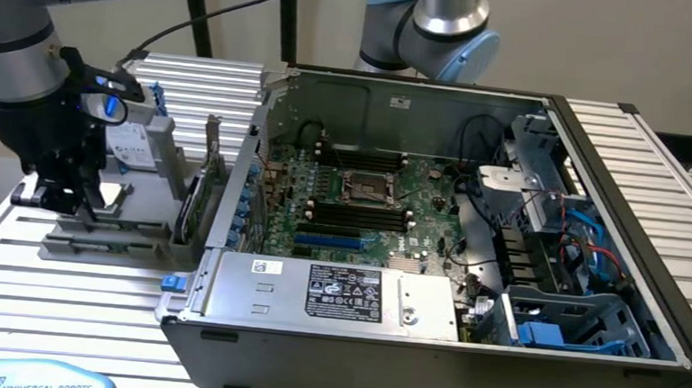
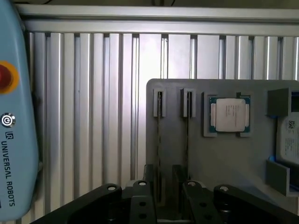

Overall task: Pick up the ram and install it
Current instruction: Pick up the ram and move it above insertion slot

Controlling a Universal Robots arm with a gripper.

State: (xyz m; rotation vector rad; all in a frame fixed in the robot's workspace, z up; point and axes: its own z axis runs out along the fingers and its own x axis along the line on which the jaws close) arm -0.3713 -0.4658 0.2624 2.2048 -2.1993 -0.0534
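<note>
Two ram sticks stand on edge in slots of a grey parts holder [image 2: 233, 163]; I see them from above as thin dark lines. My gripper [image 2: 163, 176] hovers just over one ram stick [image 2: 159, 135], its black fingers [image 2: 148, 179] apart on either side of it, open and holding nothing. The other ram stick [image 2: 188, 135] runs parallel just beside it. In the exterior view my gripper [image 1: 67, 202] is low over the holder [image 1: 115, 234], at the exterior view's left of the open computer case [image 1: 607, 264]. The motherboard's black memory slots [image 1: 357, 215] lie inside the case.
A square silver processor chip [image 2: 229, 115] sits in the holder beside the sticks. A hard drive [image 1: 133, 145] and an expansion card [image 1: 208, 186] stand in the holder too. A light-blue teach pendant [image 2: 14, 116] lies on the slatted table. A second arm [image 1: 446, 29] stands behind the case.
</note>
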